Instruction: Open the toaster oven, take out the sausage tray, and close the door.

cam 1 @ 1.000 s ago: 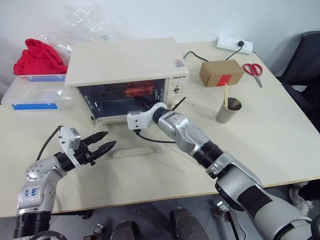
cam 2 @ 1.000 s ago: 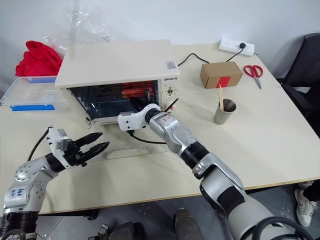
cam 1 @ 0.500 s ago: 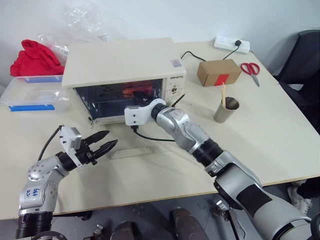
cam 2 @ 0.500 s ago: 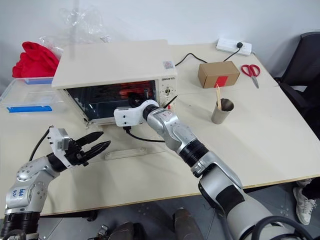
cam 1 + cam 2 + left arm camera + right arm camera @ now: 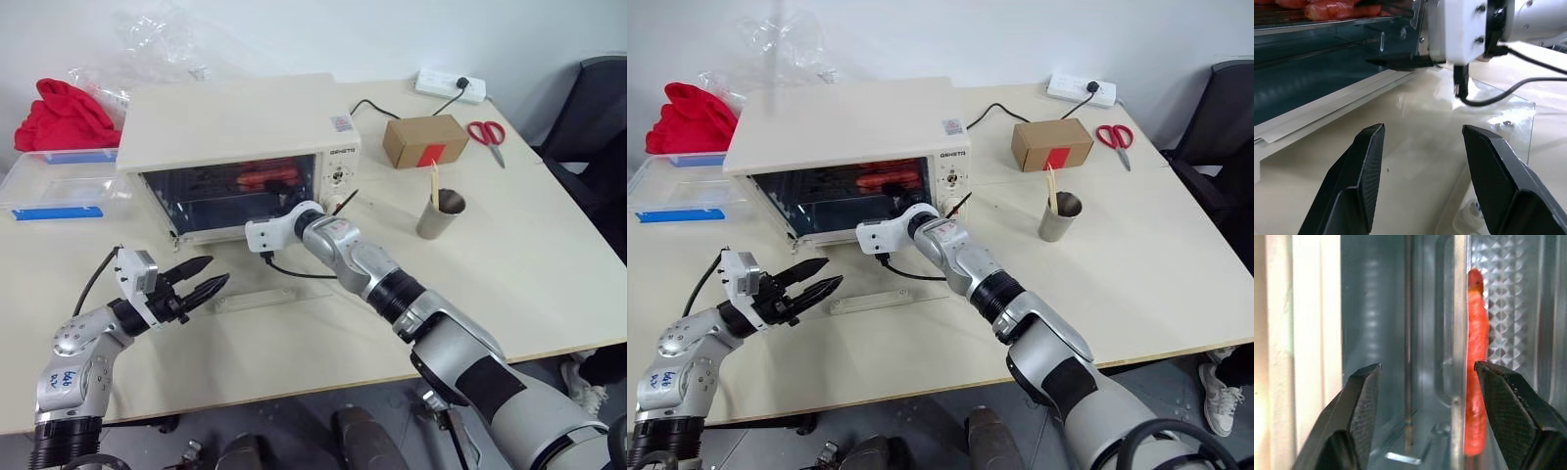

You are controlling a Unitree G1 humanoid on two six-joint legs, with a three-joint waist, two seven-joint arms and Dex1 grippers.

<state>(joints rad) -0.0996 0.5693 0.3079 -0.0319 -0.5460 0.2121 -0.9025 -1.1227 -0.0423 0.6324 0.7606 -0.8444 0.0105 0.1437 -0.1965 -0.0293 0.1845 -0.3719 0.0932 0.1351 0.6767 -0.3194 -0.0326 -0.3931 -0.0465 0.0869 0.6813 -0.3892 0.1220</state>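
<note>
The cream-white toaster oven [image 5: 235, 122] stands open at the back left of the table. Its glass door [image 5: 294, 279] lies flat in front, with the bar handle [image 5: 257, 297] at the near edge. Inside, the sausage tray [image 5: 1459, 357] sits on the upper rack with red sausages [image 5: 257, 178] on it. My right gripper [image 5: 896, 203] is open at the oven's mouth, with the tray's edge and a sausage [image 5: 1476, 367] between its fingers [image 5: 1352, 421] but apart from them. My left gripper [image 5: 201, 279] hovers open and empty left of the door's handle, pointing at the oven.
A clear plastic box with a blue strip [image 5: 59, 186] and a red cloth [image 5: 64, 113] lie left of the oven. To the right are a cardboard box [image 5: 423, 141], scissors [image 5: 487, 137], a metal cup [image 5: 436, 213] and a power strip [image 5: 451, 86]. My right hand's black cable [image 5: 294, 269] trails over the door.
The camera has shifted a little. My right hand has edged slightly toward the oven's opening. My left gripper has stayed where it was.
</note>
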